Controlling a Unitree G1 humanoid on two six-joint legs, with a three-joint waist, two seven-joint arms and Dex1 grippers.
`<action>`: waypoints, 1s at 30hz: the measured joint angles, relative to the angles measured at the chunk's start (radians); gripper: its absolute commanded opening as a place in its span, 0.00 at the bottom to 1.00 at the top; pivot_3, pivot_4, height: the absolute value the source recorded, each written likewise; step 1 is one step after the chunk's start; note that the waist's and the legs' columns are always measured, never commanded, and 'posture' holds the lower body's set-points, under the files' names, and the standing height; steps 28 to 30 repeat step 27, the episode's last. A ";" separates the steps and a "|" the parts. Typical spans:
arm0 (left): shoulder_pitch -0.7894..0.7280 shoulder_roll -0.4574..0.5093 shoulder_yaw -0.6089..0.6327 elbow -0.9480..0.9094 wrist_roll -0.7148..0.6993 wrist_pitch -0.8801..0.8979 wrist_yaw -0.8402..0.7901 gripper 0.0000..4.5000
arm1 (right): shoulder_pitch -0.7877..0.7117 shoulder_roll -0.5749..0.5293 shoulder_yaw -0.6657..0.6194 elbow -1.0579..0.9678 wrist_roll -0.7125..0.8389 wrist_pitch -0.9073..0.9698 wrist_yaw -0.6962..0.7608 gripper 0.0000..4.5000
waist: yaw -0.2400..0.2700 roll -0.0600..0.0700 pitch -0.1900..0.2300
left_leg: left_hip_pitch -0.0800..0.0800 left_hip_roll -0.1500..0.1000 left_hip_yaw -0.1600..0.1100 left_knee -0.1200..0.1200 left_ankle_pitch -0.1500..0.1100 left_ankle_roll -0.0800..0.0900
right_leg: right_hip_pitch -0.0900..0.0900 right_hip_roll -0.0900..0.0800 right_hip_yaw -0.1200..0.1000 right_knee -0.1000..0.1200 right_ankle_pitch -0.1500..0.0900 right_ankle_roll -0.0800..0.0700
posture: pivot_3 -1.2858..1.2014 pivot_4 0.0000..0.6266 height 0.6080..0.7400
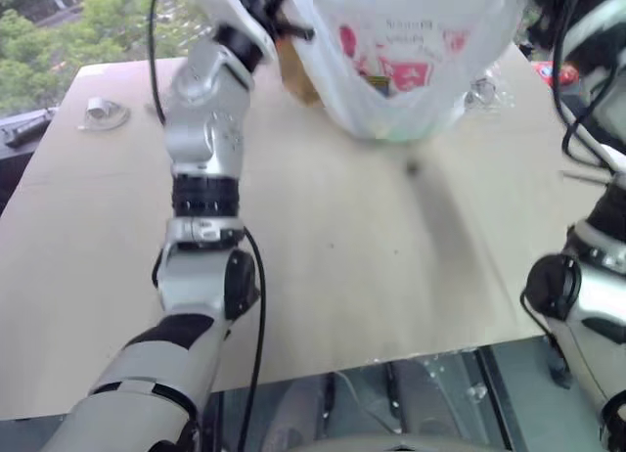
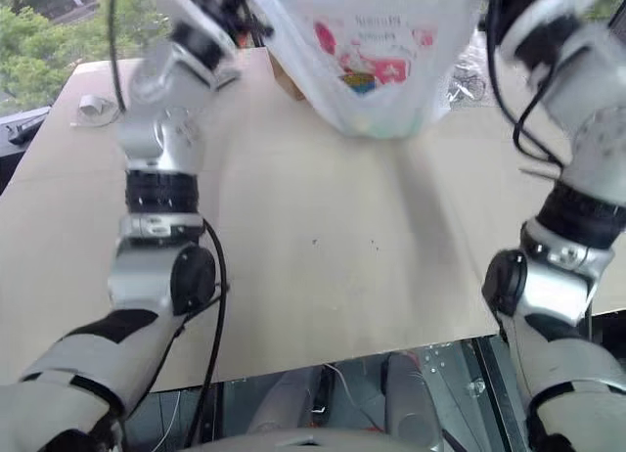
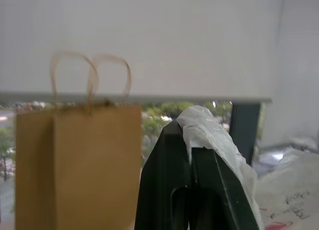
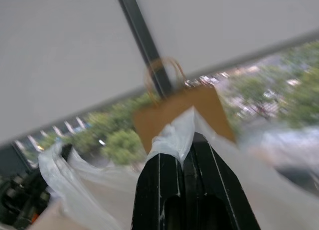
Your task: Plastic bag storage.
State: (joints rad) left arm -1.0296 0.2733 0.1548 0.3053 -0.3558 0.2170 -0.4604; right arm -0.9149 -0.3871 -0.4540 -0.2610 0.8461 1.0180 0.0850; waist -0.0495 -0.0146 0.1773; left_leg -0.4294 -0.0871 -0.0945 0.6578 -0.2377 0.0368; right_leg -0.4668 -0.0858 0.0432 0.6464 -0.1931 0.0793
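Both sets of fingers, left (image 3: 189,155) and right (image 4: 187,155), were clamped on the plastic bag (image 1: 401,70), held spread above the table (image 1: 323,276) at upper centre of frame; judged mid-lift, with folding or gathering required next.

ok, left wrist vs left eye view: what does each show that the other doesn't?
Left wrist: the left gripper shut on a bunched fold of the plastic bag, and the brown paper bag's twin handles.
Left eye: the table, the plastic bag's red printed panels, and a small clear item at the table's far left.
Both: the plastic bag and the brown paper bag.
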 measured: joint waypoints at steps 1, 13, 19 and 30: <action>0.057 -0.004 -0.020 -0.035 0.002 0.014 -0.007 0.00 | 0.072 0.007 0.012 -0.055 0.002 0.018 -0.022 0.01 | 0.000 0.000 0.000 | 0.000 0.000 0.001 0.001 0.000 0.000 | 0.000 0.000 0.000 0.000 0.000 0.000 | 0.52 0.24 1.00; 0.548 0.142 -0.120 -0.510 -0.044 0.184 -0.141 0.49 | 0.719 -0.202 0.188 -0.490 -0.121 0.048 -0.006 0.41 | 0.015 0.000 0.000 | 0.024 0.001 0.005 0.009 -0.005 0.008 | 0.027 0.002 0.002 0.000 0.000 0.001 | 0.52 0.24 1.00; 0.795 0.288 -0.067 -0.628 -0.112 0.256 -0.239 1.00 | 1.076 -0.314 0.106 -0.585 -0.232 -0.095 0.151 0.99 | 0.021 0.000 0.000 | 0.033 0.002 0.005 0.007 -0.007 0.010 | 0.037 0.002 0.000 -0.005 -0.001 0.001 | 0.52 0.24 1.00; 1.015 0.404 0.076 -0.674 -0.164 0.323 -0.280 1.00 | 1.418 -0.313 -0.156 -0.611 -0.270 -0.304 0.422 0.99 | 0.040 -0.001 -0.001 | 0.034 0.004 0.004 0.009 -0.007 0.010 | 0.040 0.002 0.000 -0.007 -0.004 0.005 | 0.52 0.24 1.00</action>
